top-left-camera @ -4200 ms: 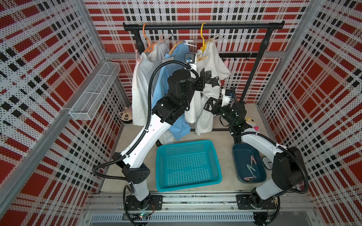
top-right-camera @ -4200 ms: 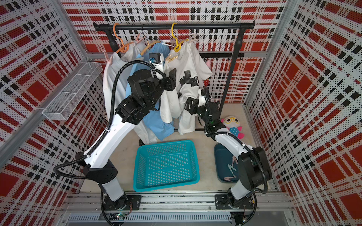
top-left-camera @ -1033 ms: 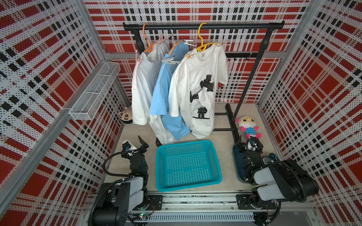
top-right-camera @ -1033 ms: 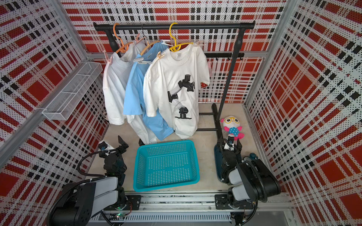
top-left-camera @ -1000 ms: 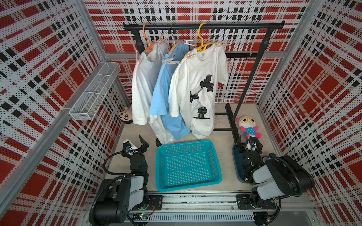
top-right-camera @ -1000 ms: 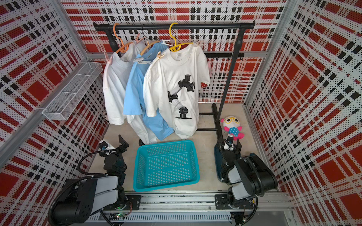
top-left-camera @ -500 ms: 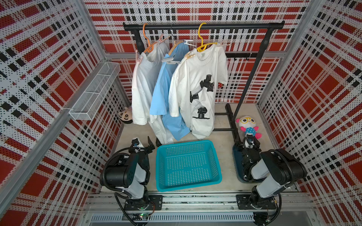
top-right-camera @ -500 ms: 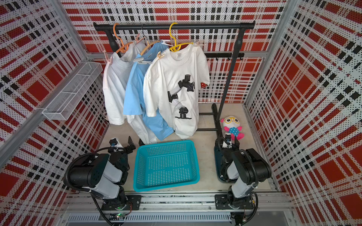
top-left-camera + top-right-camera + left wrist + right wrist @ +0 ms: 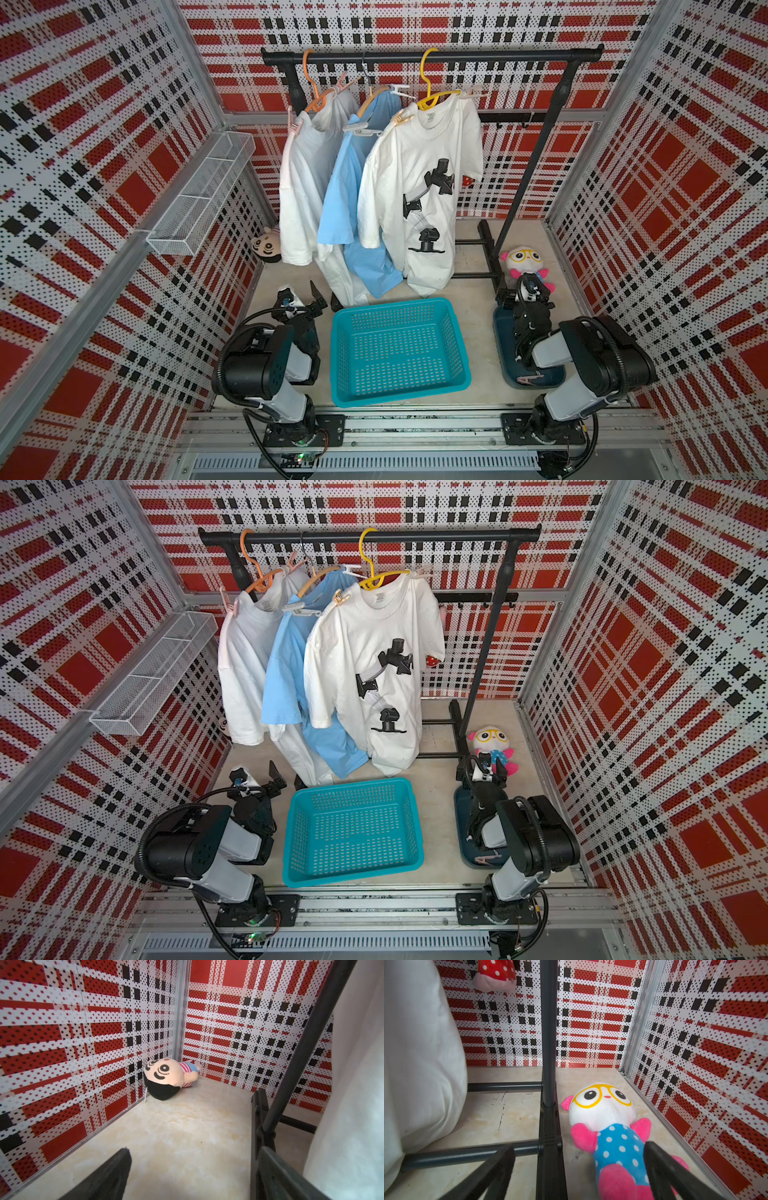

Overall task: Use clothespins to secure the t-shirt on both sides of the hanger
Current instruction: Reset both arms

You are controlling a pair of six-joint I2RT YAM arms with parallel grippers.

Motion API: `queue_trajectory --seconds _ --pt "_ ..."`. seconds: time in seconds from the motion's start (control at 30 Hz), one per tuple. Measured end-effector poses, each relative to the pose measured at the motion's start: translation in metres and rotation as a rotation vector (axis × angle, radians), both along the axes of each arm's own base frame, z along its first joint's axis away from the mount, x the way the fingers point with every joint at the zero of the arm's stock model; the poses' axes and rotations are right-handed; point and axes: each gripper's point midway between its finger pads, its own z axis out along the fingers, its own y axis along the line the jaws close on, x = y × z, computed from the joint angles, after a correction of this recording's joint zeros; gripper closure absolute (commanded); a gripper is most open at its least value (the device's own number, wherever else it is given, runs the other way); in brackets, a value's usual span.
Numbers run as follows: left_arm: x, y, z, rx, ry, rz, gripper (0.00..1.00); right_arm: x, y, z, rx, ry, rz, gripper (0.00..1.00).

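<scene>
Both my grippers sit low, jaws wide apart, nothing in either. The left gripper (image 9: 193, 1150) is over bare floor, and the right gripper (image 9: 578, 1147) is just above a plush toy (image 9: 602, 1109) beside the rack foot. The printed t-shirt (image 9: 419, 174) hangs high up ahead, between the two, on the yellow hanger (image 9: 428, 95), with clothespins (image 9: 401, 118) on both shoulders. Looks done imo. My worry: if a pin only nips fabric and misses the hanger, that side slides off. Spares are in the tray (image 9: 500, 328) behind my right jaws.

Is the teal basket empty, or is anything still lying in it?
Empty: the teal basket shows only its bare perforated floor in both top views.
</scene>
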Motion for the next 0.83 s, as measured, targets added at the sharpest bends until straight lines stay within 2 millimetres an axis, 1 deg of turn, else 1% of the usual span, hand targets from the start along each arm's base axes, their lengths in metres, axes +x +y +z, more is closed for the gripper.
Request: queue_trajectory --seconds 0.23,0.37,0.83 --pt "0.021 -0.008 0.014 0.021 -0.016 -0.019 0.02 0.003 -0.013 -0.013 0.037 0.055 -0.054 0.00" --pt "0.022 -0.009 0.011 0.029 -0.001 -0.023 0.02 0.002 -0.014 -0.016 0.040 0.070 -0.060 0.00" --pt "0.022 -0.010 0.006 0.035 0.022 -0.023 0.02 0.002 -0.015 -0.017 0.046 0.072 -0.064 0.00"
